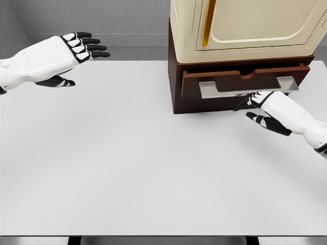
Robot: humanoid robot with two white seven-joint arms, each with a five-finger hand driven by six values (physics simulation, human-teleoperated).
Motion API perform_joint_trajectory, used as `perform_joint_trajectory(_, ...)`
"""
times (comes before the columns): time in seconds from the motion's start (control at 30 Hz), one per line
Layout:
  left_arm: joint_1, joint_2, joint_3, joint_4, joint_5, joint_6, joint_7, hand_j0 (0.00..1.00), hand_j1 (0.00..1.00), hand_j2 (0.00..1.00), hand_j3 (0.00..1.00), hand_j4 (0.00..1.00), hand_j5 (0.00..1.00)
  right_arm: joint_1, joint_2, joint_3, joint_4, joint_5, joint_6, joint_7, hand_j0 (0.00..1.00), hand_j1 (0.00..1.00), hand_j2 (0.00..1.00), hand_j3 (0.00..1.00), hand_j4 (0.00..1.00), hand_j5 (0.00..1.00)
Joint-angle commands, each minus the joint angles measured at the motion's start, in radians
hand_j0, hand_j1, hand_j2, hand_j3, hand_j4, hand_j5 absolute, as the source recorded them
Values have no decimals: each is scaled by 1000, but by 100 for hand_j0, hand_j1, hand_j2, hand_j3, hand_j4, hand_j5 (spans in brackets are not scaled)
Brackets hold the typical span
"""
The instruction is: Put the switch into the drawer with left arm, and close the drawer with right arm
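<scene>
The brown drawer (245,80) with a silver handle (249,87) sits in the base of a cream cabinet (245,25) at the back right, and it stands nearly shut. I see no switch anywhere; the drawer's inside is hidden. My right hand (255,104) reaches in from the right at the handle, its knuckles over the bar, fingers extended and holding nothing. My left hand (84,48) hovers at the far left above the table, fingers straight and spread, empty.
The white table (127,163) fills the view, its front edge near the bottom. A grey wall (92,18) stands behind it. The cabinet block rises at the back right.
</scene>
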Motion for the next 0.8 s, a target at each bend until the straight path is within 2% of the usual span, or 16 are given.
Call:
perform_joint_trajectory(0.0,0,1,2,0,5,1,1,100,100,100,100,100,100,-2,5,1,11,-4,1,-1,56,56,56,56,56,56)
perform_joint_trajectory(0.07,0,1,0,0,5,1,1,100,100,100,100,100,100,-15,5,15,17,-4,1,-1,56,56,56,56,56,56)
perform_joint_trajectory(0.13,0,1,0,0,4,1,1,100,100,100,100,100,100,-60,5,63,34,-1,1,-1,57,57,57,57,57,57)
perform_joint_trajectory(0.6,-2,1,2,3,4,1,1,100,100,100,100,100,100,-86,29,66,45,0,1,0,56,56,56,56,56,56)
perform_joint_trajectory(0.67,-2,1,2,3,4,1,1,100,100,100,100,100,100,-126,40,98,65,2,1,12,56,56,56,56,56,56)
perform_joint_trajectory(0.77,0,1,2,3,2,1,1,100,100,100,100,100,100,-133,46,103,72,2,1,14,56,56,56,56,56,56)
